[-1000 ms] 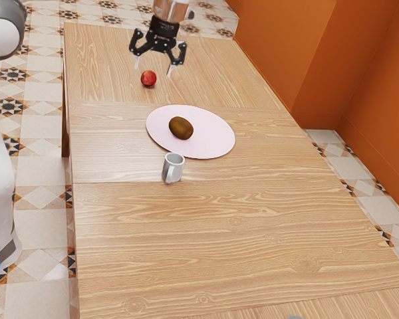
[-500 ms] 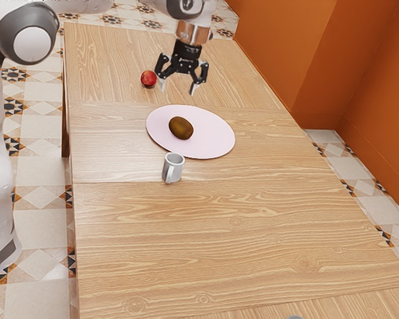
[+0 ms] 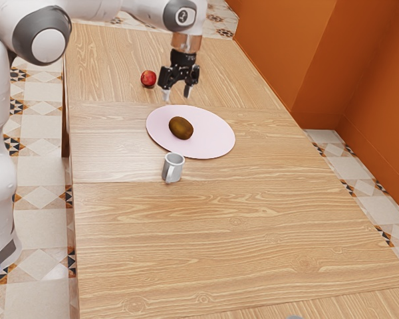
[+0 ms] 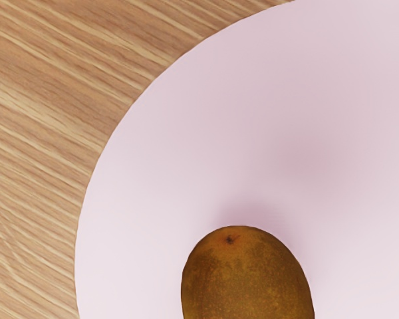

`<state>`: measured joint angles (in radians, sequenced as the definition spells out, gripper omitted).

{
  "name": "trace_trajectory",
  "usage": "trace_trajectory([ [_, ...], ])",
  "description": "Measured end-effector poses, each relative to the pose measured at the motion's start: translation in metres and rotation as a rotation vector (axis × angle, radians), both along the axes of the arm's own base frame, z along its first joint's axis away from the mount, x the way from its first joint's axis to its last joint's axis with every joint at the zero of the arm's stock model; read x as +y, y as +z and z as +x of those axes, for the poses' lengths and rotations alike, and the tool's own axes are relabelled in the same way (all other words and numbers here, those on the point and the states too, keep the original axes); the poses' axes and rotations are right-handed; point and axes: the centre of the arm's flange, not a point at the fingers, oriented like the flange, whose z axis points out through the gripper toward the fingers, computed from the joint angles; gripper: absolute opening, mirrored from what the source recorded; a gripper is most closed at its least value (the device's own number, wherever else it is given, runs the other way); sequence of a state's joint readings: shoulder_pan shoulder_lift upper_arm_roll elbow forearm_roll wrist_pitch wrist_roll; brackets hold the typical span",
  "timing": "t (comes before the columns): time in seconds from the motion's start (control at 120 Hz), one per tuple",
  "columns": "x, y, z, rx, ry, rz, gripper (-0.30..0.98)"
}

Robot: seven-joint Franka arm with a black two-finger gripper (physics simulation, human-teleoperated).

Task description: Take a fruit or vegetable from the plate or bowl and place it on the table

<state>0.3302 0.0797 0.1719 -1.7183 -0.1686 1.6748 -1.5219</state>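
Observation:
My gripper [image 3: 177, 98] hangs above the table in the exterior view, over the far edge of the pale pink plate [image 3: 209, 137], its two fingers apart with nothing between them. A brown kiwi [image 3: 181, 128] lies on the plate, lower than the fingertips and not touched by them. In the wrist view the kiwi [image 4: 248, 282] appears large at the lower edge, on the pink plate [image 4: 146, 199].
A red apple [image 3: 148, 78] sits on the wooden table [image 3: 219, 226] beyond the plate, toward the exterior view's left. A grey mug [image 3: 173, 168] stands close to the plate's near edge. An orange wall [image 3: 306, 60] rises beyond the table's right edge.
My gripper has come from beyond the apple toward the plate and lower, and its hand has turned. The kiwi, plate, apple and mug have stayed where they were.

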Motion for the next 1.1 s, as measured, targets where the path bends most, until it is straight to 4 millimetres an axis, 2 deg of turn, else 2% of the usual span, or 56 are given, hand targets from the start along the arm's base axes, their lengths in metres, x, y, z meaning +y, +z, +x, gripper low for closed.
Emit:
trace_trajectory([
  [0.1,0.005,-0.001,0.000,0.000,0.070,0.010,0.69],
  [0.192,-0.013,-0.001,0.010,-0.003,0.087,0.020,0.69],
  [0.308,-0.029,-0.014,0.015,-0.003,0.118,0.026,0.69],
  [0.542,-0.018,-0.033,0.016,-0.002,0.226,0.037,0.69],
  [0.725,-0.030,-0.057,0.022,0.003,0.248,0.041,0.69],
  [1.1,-0.025,-0.061,0.022,-0.033,0.148,0.090,0.69],
])
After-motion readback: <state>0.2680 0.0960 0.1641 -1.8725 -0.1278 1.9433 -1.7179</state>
